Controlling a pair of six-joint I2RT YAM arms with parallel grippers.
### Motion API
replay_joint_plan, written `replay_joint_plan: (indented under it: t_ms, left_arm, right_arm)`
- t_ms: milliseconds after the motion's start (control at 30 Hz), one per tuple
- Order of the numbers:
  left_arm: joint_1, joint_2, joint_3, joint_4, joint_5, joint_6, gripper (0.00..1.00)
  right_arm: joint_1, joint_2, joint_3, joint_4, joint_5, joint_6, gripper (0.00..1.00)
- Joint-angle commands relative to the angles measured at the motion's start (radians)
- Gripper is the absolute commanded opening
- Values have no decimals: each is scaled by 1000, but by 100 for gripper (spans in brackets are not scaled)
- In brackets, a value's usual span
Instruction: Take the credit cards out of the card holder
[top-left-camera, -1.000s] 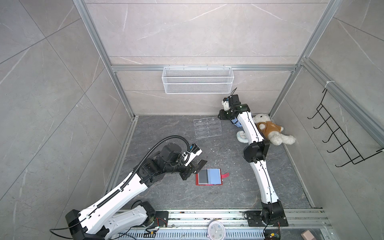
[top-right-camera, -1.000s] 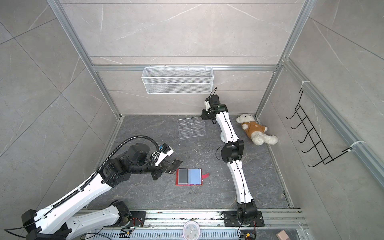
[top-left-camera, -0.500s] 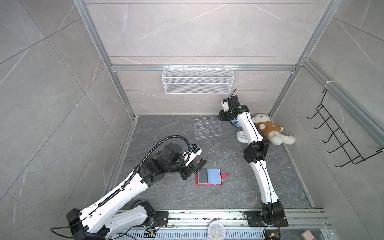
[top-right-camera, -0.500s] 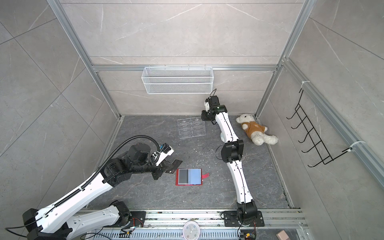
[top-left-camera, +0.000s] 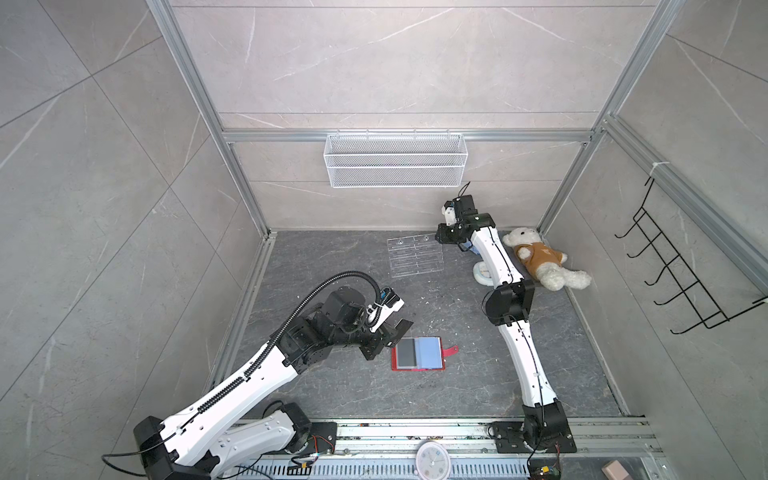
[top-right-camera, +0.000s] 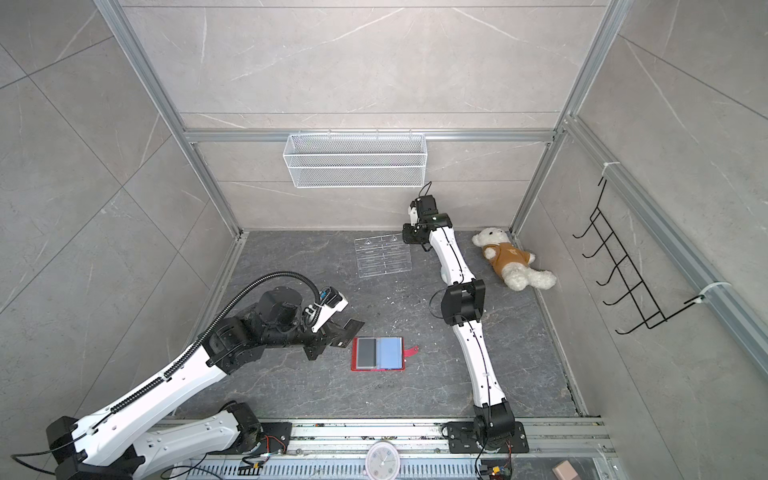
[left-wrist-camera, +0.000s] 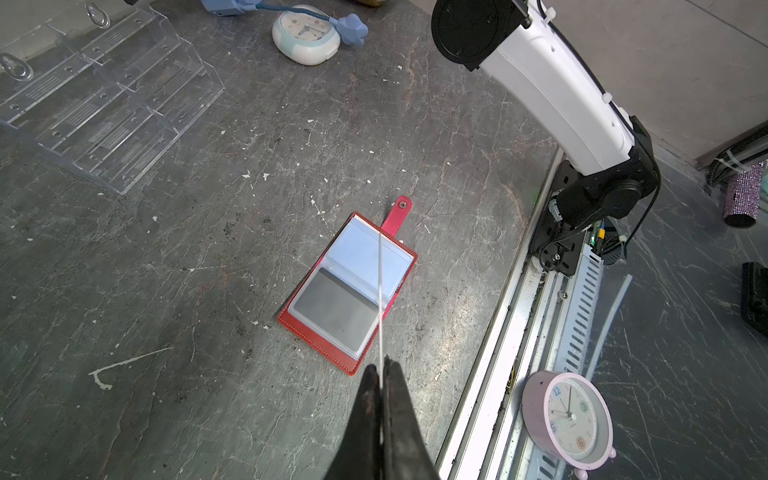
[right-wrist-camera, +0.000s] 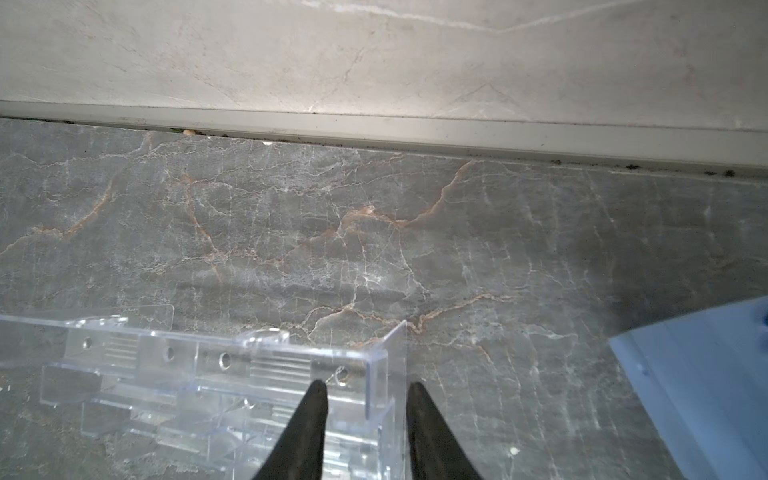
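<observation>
Left gripper (left-wrist-camera: 380, 370) clamped on one credit card (top-right-camera: 350, 327), holding it just left of the card holder (left-wrist-camera: 320, 340), probably needing a set-down before fetching the second card (left-wrist-camera: 338, 309).

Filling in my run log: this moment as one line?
left gripper: shut on one credit card, out of card holder | second credit card: in holder sleeve | right gripper: open, straddling end of acrylic stand

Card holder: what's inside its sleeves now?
The card holder lies open. One dark card shows through the clear sleeve; the facing half shows only a pale blue page. Anything behind that page or in lower sleeves is covered. The left gripper is shut on a second card.
</observation>
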Motion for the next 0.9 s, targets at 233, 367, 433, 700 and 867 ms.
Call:
replay_joint_plan:
  t_ms: [233,367,433,700,867]
  left_arm:
    - [-1,-23,-18,43,-4,-8,0]
    - [0,-23,-20,49,-6,-8,0]
    - [0,-25,-21,51,-6,-8,0]
    - [0,-42,-28,51,-8,-12,0]
    - [0,-64,-39,55,-11,-16,0]
  right_arm:
    - [-4,24,-8,20,13,4,33]
    - [-4,24,-14,20,19,3,31]
    - [-3,27,-16,20,23,5,30]
    - [9,13,-16,-6,53,-17,22]
    - [22,-8,-11,-57,91,-26,14]
